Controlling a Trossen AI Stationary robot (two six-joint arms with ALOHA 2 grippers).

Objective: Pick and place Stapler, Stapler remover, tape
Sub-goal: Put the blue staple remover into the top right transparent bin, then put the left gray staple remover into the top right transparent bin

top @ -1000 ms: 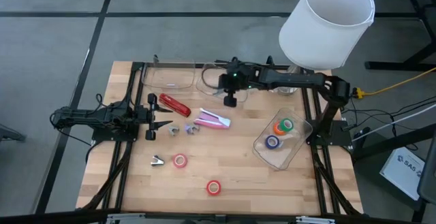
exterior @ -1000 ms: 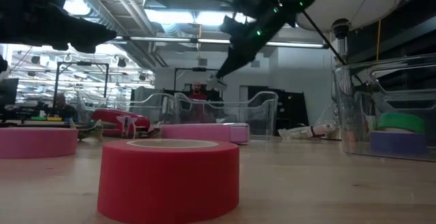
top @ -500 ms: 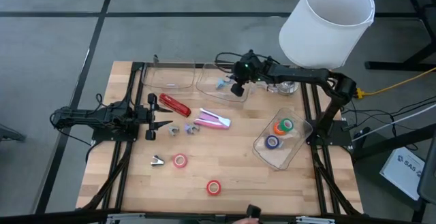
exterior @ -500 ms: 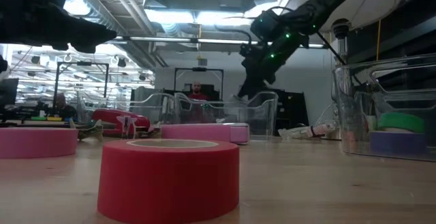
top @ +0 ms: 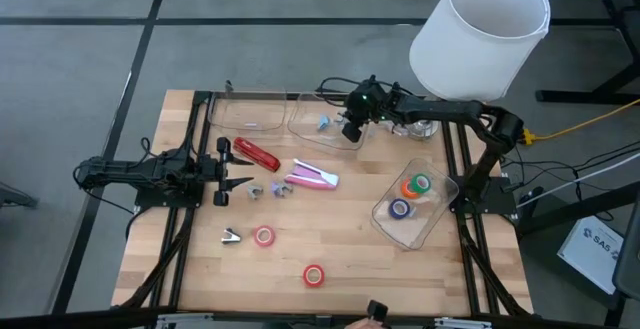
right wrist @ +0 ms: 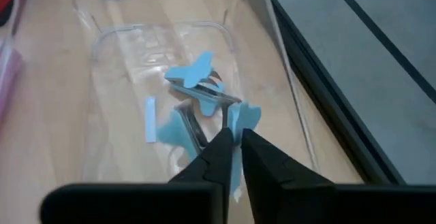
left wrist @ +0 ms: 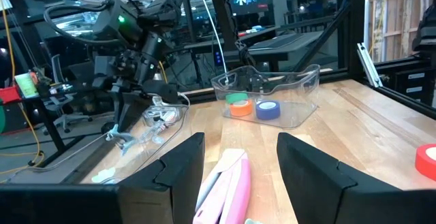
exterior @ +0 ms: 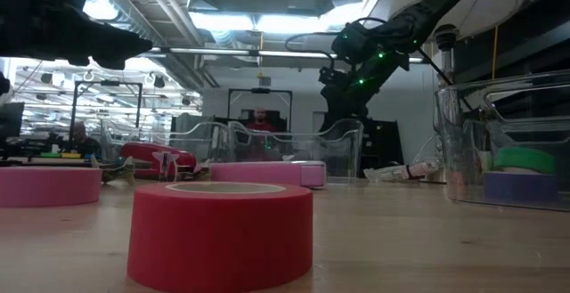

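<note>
wooden surface carries all items. right gripper hangs over a clear tray at the far edge, fingers parted by a narrow gap, a blue staple remover just at their tips and another lying beyond it. left gripper waits with fingers open near the red stapler and pink stapler. tape rolls lie on the near surface; others sit in a right-hand bin.

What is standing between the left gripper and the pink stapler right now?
Nothing squarely. The open left gripper faces the pink stapler directly; two small silvery staple removers lie just beside that line and could get nudged. The right gripper is over the far clear tray.
</note>
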